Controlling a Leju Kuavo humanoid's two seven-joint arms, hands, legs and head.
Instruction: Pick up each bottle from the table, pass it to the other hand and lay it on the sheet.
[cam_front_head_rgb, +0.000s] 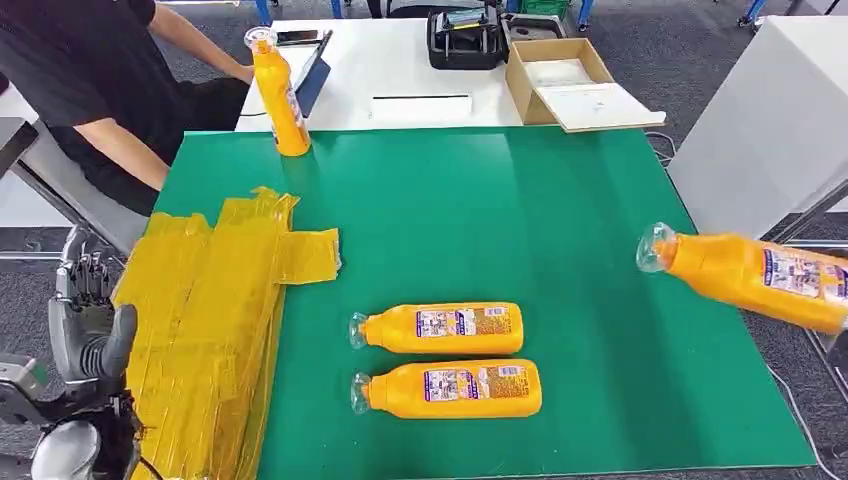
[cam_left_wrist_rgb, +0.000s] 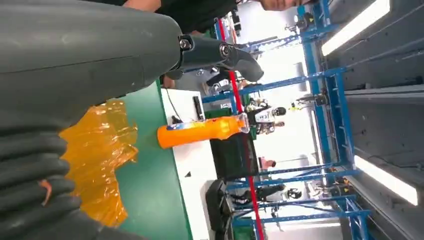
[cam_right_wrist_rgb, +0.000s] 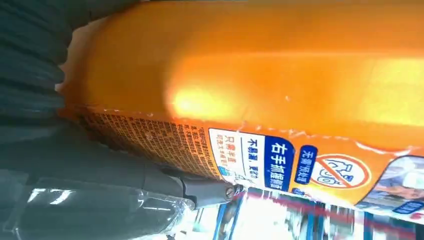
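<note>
My right hand (cam_right_wrist_rgb: 150, 175) gripped a bottle (cam_front_head_rgb: 760, 277) on its side off the mat's (cam_front_head_rgb: 480, 200) right edge, my empty left hand (cam_front_head_rgb: 85, 320) hung with fingers apart beside the yellow sheet (cam_front_head_rgb: 200, 330), two bottles (cam_front_head_rgb: 440, 329) lay mid-mat, and one (cam_front_head_rgb: 277, 95) stood at the far edge.

Bright overhead light; wrist views blurred.

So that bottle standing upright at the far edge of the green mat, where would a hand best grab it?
Around the wide orange body of the standing bottle, below its narrow clear cap, coming in level from the near side. It stands upright, and a person sits to the left of it.
</note>
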